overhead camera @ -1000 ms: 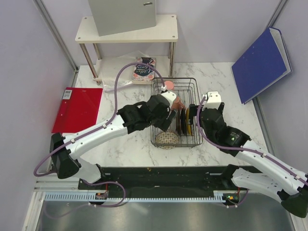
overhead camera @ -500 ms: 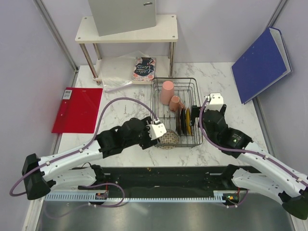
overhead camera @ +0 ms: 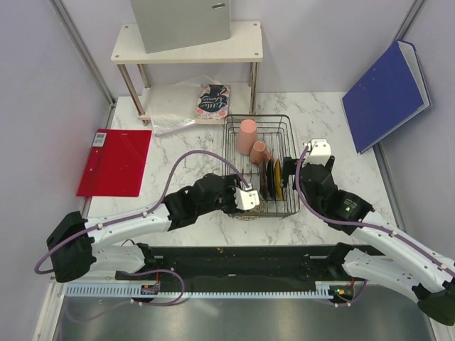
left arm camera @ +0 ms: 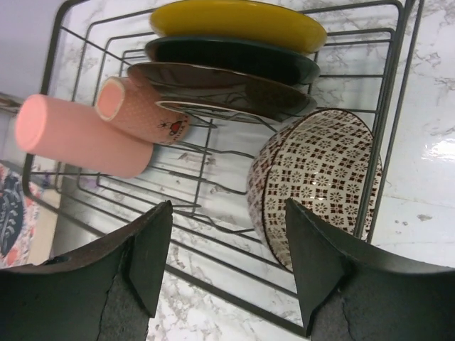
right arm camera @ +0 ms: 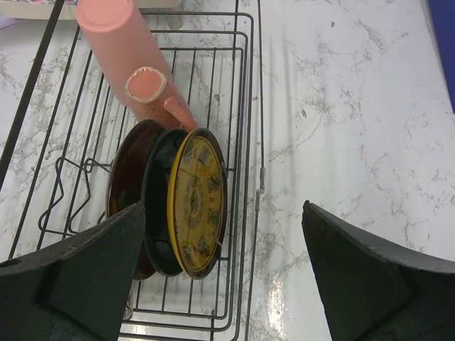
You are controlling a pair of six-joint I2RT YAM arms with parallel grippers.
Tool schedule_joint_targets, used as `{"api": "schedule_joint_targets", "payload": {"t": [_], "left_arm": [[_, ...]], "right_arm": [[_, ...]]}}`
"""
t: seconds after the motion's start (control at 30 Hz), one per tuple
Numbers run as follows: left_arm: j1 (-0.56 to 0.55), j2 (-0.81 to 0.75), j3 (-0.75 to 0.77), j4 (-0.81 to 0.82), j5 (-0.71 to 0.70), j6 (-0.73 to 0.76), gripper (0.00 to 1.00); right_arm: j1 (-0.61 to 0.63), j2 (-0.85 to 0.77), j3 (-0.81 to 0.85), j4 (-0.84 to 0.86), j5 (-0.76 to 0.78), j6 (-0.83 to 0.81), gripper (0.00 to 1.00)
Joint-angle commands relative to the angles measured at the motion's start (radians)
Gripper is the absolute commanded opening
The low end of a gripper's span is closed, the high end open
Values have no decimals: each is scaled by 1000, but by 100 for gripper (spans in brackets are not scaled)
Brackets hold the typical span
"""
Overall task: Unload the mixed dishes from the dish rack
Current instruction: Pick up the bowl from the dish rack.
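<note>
I am bringing my left gripper (overhead camera: 247, 199) back toward the dish rack (overhead camera: 259, 116), having drawn it away from the tall pink cup (overhead camera: 247, 135) and small pink mug (overhead camera: 259, 151). It is now hovering over the speckled bowl (left arm camera: 320, 181) at the rack's near-left corner.

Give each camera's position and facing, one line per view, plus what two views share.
Top external: above, behind, looking down at the dish rack; left arm and right arm show.
Left wrist: low, facing the bowl; left gripper shows.
Right wrist: above the yellow plate, looking down; right gripper shows.
Both wrist views share that plate.
</note>
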Motion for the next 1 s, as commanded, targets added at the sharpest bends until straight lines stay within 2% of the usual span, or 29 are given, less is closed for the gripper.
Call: {"api": "schedule_joint_targets", "payload": {"t": [0.0,0.13,0.2,0.3,0.33,0.37,0.57,0.73,0.87,0.9,0.93,0.97], "left_arm": [[2,60,-15,129,65,31,71],[4,92,-12,130,53,14,65],[4,100,-14,129,42,8,57],[5,102,-17,126,-6,-12,44],[5,99,-24,126,-10,-23,35],[5,97,-27,127,-15,-26,31],[5,88,-52,127,-27,-44,29],[5,91,-63,136,-27,-51,32],[5,117,-58,136,-39,-46,29],[4,117,-58,136,-43,-46,28],[4,118,-57,136,-41,-47,16],[5,118,-55,135,-40,-47,11]], "right_arm": [[1,-18,-6,1,-15,22,98],[1,-11,-11,1,-17,25,98],[2,-4,-12,2,-18,28,98],[1,13,-11,1,-17,33,98],[2,19,-11,1,-18,34,98],[2,24,-11,2,-20,37,98],[1,39,-11,4,-21,42,98],[1,39,-19,7,-20,45,98],[1,42,-22,7,-21,46,98],[2,42,-22,7,-20,46,98],[1,42,-23,7,-18,46,98],[1,41,-23,7,-20,46,98]]}}
